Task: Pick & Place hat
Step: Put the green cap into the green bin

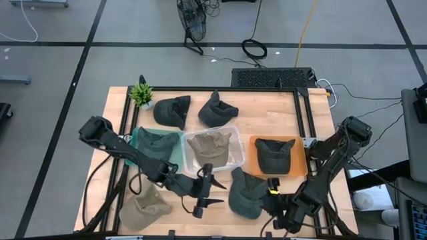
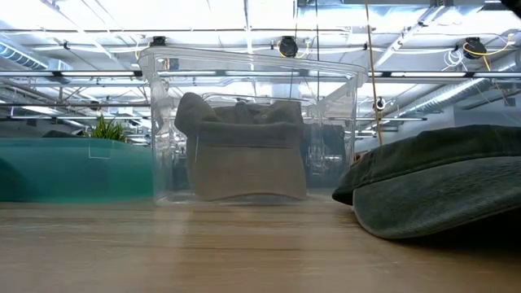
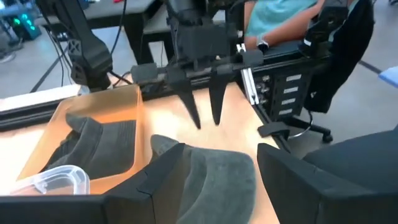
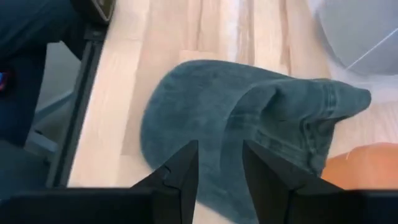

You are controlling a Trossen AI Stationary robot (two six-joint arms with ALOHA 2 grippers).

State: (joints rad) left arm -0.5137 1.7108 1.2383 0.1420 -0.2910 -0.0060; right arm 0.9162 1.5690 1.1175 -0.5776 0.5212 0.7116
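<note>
The dark green cap point(image 1: 245, 195) lies flat on the wooden table point(image 1: 267, 110) near its front edge, between the 2 arms and just in front of the clear plastic bin point(image 1: 235, 160) and the orange bin point(image 1: 297, 143); it looks to be the hat now in hand, since both arms are turned toward it. The right end effector point(image 4: 219, 163) hangs directly over the cap's crown, its 2 fingers a narrow gap apart with fabric showing between them and nothing gripped; that low, centred pose reads as a set-up for pinching the cloth. The left end effector point(image 1: 212, 193) sits just beside the cap on its other side, fingers about half open and empty (probably waiting out of the way, or ready to steady the brim).

The bins suggest sorting: a tan cap point(image 1: 210, 145) already sits in the clear bin, a dark cap point(image 1: 275, 153) in the orange bin, and a green cap point(image 1: 155, 139) in the teal bin point(image 1: 136, 137). Another tan cap point(image 1: 145, 205) lies loose at the front left; 2 more dark caps point(image 1: 172, 110) rest at the back by a small potted plant point(image 1: 141, 94). Which bin this cap belongs in I cannot tell for certain; the orange one is nearest.
</note>
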